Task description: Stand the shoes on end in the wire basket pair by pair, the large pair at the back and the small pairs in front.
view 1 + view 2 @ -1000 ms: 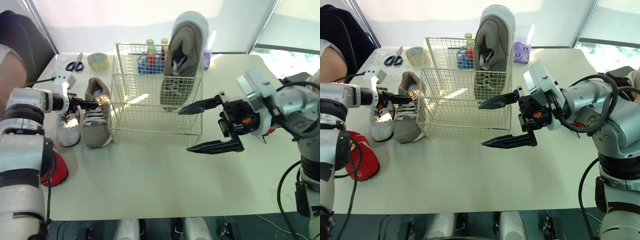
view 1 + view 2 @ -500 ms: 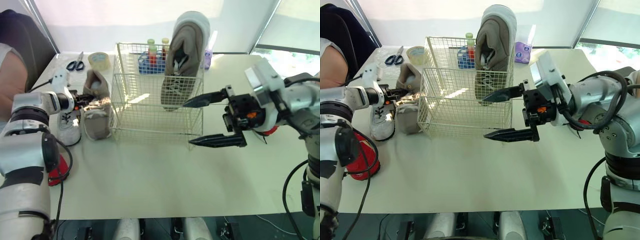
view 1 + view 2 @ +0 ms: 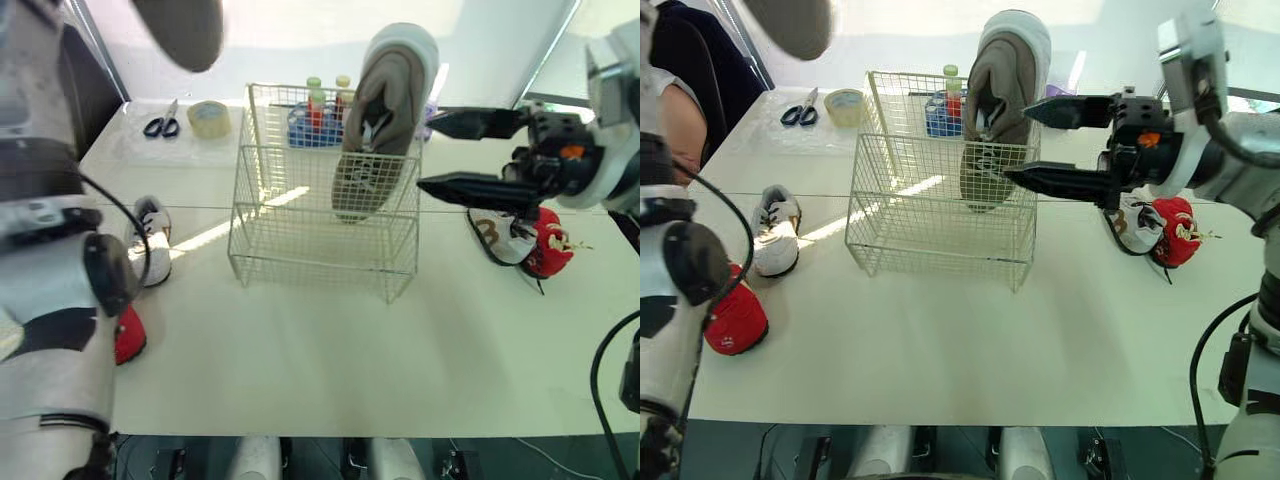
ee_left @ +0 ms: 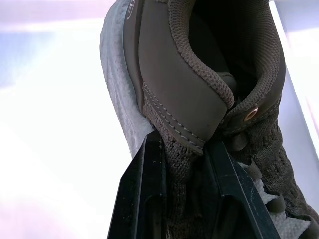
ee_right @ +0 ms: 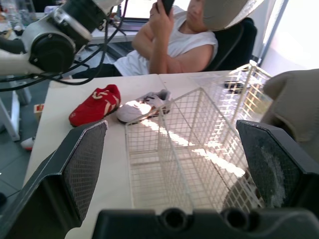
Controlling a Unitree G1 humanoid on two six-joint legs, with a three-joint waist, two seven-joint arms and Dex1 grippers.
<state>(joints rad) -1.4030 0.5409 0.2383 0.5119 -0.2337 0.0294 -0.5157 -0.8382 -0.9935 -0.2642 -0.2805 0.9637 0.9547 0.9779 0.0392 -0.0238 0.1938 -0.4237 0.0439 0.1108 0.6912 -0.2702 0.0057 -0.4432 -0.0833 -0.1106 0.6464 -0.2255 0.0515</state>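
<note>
A white wire basket (image 3: pixel 325 235) stands mid-table. One large taupe shoe (image 3: pixel 388 95) stands on end in its back right corner. Its mate (image 3: pixel 185 30) hangs high above the table's left side; in the left wrist view my left gripper (image 4: pixel 183 141) is shut on that shoe's side by the laces. My right gripper (image 3: pixel 427 152) hovers open beside the basket's right edge, close to the standing shoe, with nothing between its fingers. A small white shoe (image 3: pixel 150 240) and a small red shoe (image 3: pixel 128 335) lie at the left. Another white shoe (image 3: pixel 505 235) and red shoe (image 3: pixel 548 245) lie at the right.
Scissors (image 3: pixel 160 126) and a tape roll (image 3: pixel 208 118) lie at the back left. A blue holder with bottles (image 3: pixel 315 110) stands just behind the basket. A seated person (image 5: pixel 174 35) is beyond the table's left side. The table's front middle (image 3: pixel 330 360) is bare.
My left gripper has lifted the taupe shoe from the table beside the basket to high above it. My right gripper has risen and moved back. The camera view has shifted.
</note>
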